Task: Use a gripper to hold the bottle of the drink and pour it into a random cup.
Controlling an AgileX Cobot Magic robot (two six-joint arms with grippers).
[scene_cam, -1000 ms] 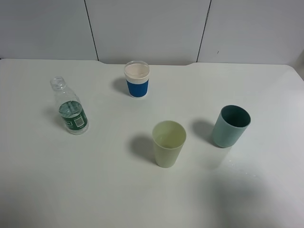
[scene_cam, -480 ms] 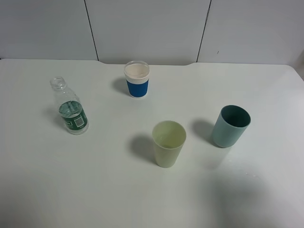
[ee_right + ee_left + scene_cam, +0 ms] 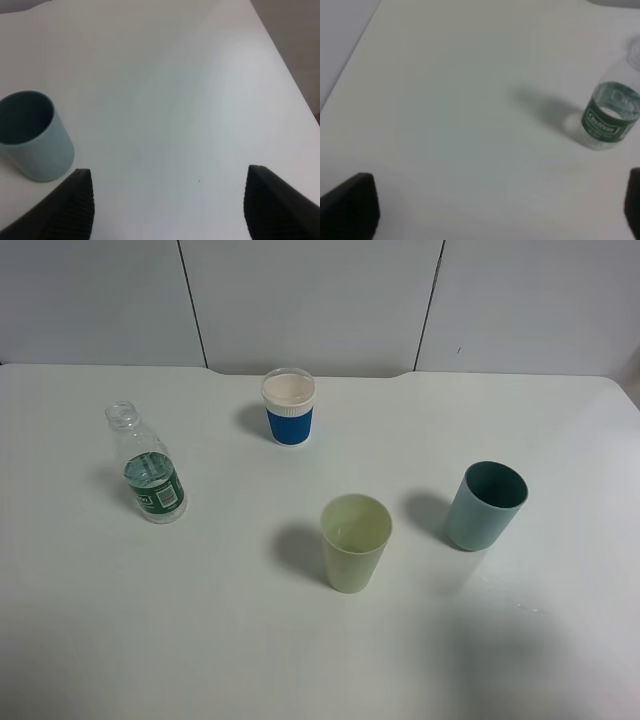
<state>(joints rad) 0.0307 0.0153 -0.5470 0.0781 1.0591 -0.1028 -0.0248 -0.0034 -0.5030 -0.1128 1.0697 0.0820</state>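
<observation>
The bottle of the drink [image 3: 148, 472] stood upright on the left part of the white table [image 3: 200, 640], without a cap, with a little clear liquid inside at the height of its green label. It was well apart from the left edge and from the back edge of the table, with bare surface on every side of it.

The pale yellow-green cup [image 3: 355, 542] stood upright near the middle of the table, its mouth open upward. The teal cup [image 3: 484, 505] stood near it on the right side, not touching. The short blue cup with a white rim [image 3: 288, 406] stood farther back, near the back edge, where a grey panelled wall [image 3: 320, 300] rose behind the table. All four things were separated by wide free space.

In the left wrist view, the left gripper [image 3: 495, 210] had its jaws spread wide and held nothing; the bottle [image 3: 610, 116] stood ahead of it and to one side, apart from both jaws. In the right wrist view, the right gripper [image 3: 167, 205] also had its jaws spread and empty, the teal cup [image 3: 34, 136] just beside one jaw, and the table's edge visible further ahead.
</observation>
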